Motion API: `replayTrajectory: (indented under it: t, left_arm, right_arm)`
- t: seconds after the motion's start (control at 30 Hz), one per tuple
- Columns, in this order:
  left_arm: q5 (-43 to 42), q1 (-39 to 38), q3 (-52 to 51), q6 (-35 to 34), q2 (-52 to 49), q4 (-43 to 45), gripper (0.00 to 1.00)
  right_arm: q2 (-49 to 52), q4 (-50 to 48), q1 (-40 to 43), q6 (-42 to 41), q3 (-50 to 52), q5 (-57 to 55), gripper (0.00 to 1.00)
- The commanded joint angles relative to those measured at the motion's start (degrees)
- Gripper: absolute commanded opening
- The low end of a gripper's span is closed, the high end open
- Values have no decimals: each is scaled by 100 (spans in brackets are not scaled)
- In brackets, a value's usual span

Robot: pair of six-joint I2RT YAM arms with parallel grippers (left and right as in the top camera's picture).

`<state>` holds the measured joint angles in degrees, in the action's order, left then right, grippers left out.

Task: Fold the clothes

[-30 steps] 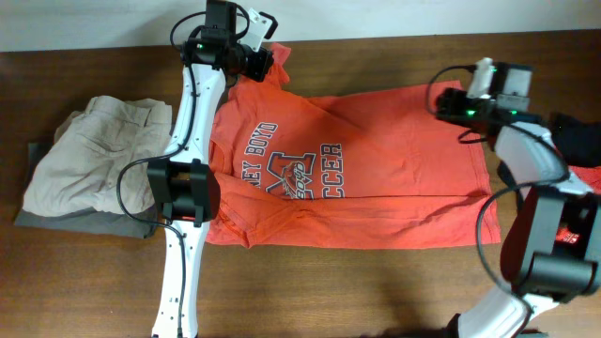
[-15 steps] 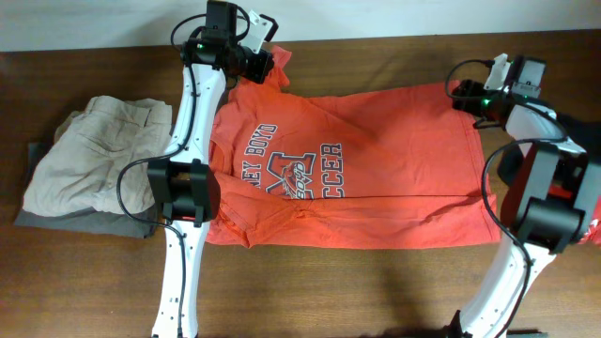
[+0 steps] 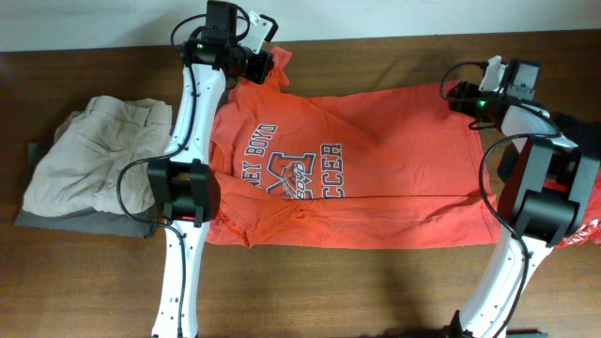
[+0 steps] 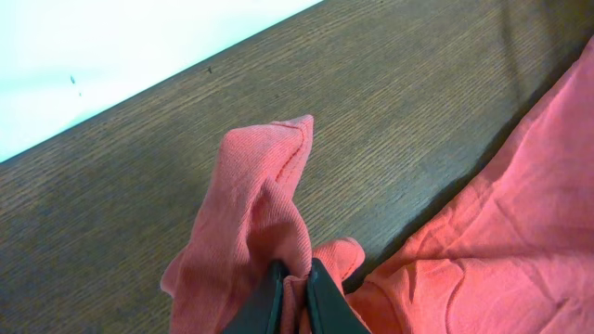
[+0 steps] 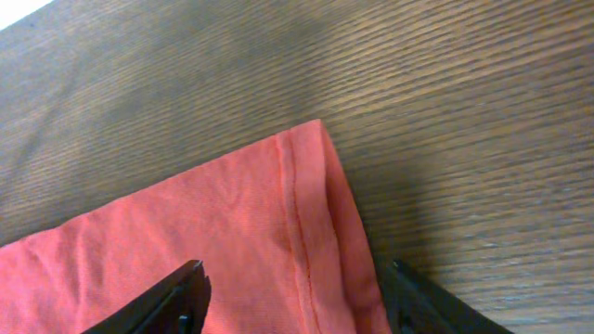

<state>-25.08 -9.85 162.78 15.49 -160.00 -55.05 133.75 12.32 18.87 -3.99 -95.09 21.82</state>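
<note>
While the large orange-red short-sleeved T-shirt [image 3: 376,188] lies chest-up across the brown wooden table [image 3: 376,291] with its near side already folded in, part of its navy-and-white print facing the overhead camera, both arms reach to its far edge: the left gripper [image 3: 260,62] at the far sleeve, the right gripper [image 3: 457,95] at the far corner of the hem. Taking both ends of that edge would likely let the arms carry it over together for another lengthwise fold, a step not yet begun. A folded pile of beige trousers [image 3: 94,160] rests at the left end of the table, well apart from the work, probably set aside as finished. From the left wrist, the two black fingers are pressed together on a bunched fold of the sleeve [image 4: 264,199], which stands up above them, lifted off the wood; the rest of the shirt lies flat at lower right. From the right wrist, the jaws stand spread, one black fingertip [image 5: 186,289] over the cloth and the other beyond the edge over bare wood, with the stitched hem corner [image 5: 311,167] lying flat between them. Nothing is pinched there yet, and the placement looks like a line-up for a grasp. Compared with a second ago, the right arm has swung toward the far edge and brought its gripper onto the corner. The left arm has kept its place, and the shirt lies almost exactly as it did.
</note>
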Motion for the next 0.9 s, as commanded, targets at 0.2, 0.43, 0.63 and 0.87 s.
replayTrajectory:
  t: [0.2, 0.43, 0.63, 0.87]
  left_arm:
    - [-101, -2, 164, 90, -24, -136, 9]
    - [-61, 17, 164, 90, -24, -225, 9]
    - [-63, 15, 164, 87, -4, -291, 9]
    - [-61, 26, 166, 90, 146, -483, 9]
  right_arm:
    - [136, -57, -44, 61, -144, 636, 43]
    - [-111, 116, 63, 61, -254, 1113, 24]
    - [-791, 820, 114, 87, -264, 1119, 18]
    - [-1436, 1517, 107, 227, -264, 697, 20]
